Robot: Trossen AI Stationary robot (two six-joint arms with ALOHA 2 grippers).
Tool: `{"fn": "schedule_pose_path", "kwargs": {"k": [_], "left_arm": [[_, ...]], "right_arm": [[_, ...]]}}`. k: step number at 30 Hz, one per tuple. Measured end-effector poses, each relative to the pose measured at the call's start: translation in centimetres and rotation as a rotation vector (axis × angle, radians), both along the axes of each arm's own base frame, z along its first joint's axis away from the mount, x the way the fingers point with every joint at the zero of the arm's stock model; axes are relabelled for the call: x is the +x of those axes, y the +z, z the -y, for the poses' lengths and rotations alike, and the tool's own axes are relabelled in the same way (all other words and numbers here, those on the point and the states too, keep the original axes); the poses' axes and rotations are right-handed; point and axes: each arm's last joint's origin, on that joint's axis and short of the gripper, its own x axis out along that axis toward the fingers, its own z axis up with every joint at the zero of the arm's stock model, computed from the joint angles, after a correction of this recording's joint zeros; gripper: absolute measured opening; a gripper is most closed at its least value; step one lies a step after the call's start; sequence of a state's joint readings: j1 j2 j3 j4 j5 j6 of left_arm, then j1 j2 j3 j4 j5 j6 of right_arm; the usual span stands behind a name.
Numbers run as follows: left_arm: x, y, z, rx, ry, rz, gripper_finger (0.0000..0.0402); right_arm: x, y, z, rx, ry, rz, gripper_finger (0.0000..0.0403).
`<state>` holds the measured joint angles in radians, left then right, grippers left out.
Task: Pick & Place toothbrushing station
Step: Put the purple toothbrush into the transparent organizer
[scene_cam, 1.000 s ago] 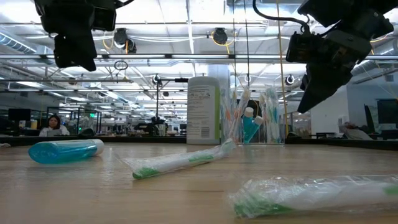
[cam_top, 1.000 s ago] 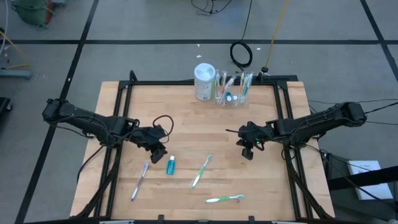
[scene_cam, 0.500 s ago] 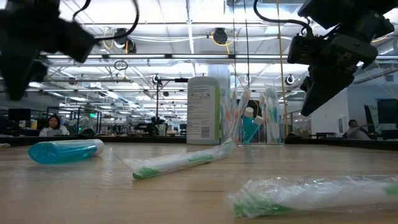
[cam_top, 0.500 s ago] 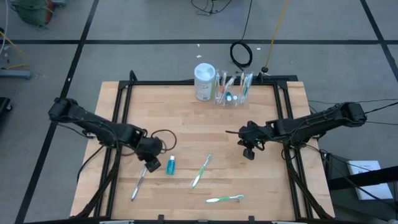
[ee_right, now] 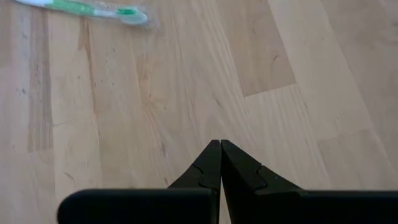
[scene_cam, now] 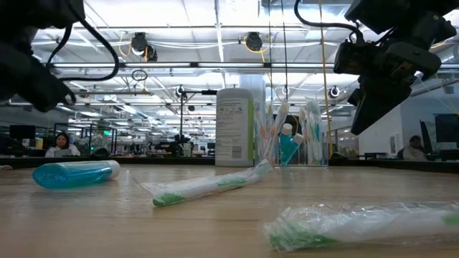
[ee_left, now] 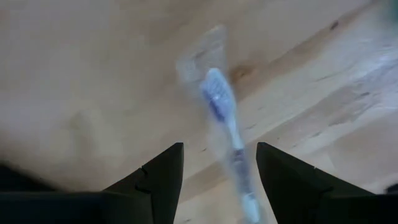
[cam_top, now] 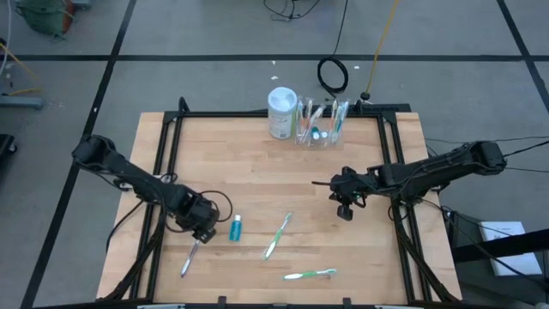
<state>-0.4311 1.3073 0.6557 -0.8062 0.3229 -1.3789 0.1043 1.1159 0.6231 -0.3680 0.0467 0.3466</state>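
The clear toothbrushing station point(cam_top: 319, 125) stands at the table's far edge with brushes and a tube upright in its slots; it also shows in the low view point(scene_cam: 295, 143). My left gripper point(cam_top: 204, 233) is open above the head end of a wrapped blue-and-white toothbrush point(cam_top: 192, 256) that lies flat on the table. In the left wrist view the toothbrush point(ee_left: 227, 124) shows between the fingers of my left gripper point(ee_left: 219, 171), untouched. My right gripper point(cam_top: 344, 212) is shut and empty above bare wood right of centre; it also shows in its wrist view point(ee_right: 219, 163).
A white bottle point(cam_top: 281, 112) stands beside the station. A blue tube point(cam_top: 235, 227) lies just right of my left gripper. A green wrapped toothbrush point(cam_top: 277, 236) lies at the centre, and another point(cam_top: 310, 275) lies near the front edge. Black rails frame the table.
My left gripper has gone toward the table's near edge and a little left, and down, ending over the blue-and-white toothbrush beside the blue tube.
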Motion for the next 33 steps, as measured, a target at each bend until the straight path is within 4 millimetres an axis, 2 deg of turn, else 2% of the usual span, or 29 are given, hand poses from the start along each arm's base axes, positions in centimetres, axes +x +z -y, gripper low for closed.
{"fn": "schedule_pose_path", "kwargs": {"k": [11,17,25,27,33], "left_arm": [[-1.3,-2.5,0.0,-0.037,0.035,-0.032,0.02],[-1.0,-2.8,0.1,-0.062,0.025,0.021,0.0131],[0.9,-2.4,-0.2,-0.125,0.026,0.2,0.0018],[1.4,-2.2,-0.5,-0.131,0.025,0.244,0.0006],[3.1,-0.7,-1.4,-0.062,-0.04,0.379,0.0007]], "right_arm": [[-0.1,0.2,0.4,-0.001,-0.022,0.008,0.0],[-0.1,0.2,1.1,-0.002,-0.055,0.003,0.0],[0.0,0.2,1.7,-0.021,-0.058,0.007,0.0],[0.0,0.2,1.9,-0.035,-0.05,0.009,0.0],[0.0,0.2,2.6,-0.051,-0.063,0.01,0.0]]}}
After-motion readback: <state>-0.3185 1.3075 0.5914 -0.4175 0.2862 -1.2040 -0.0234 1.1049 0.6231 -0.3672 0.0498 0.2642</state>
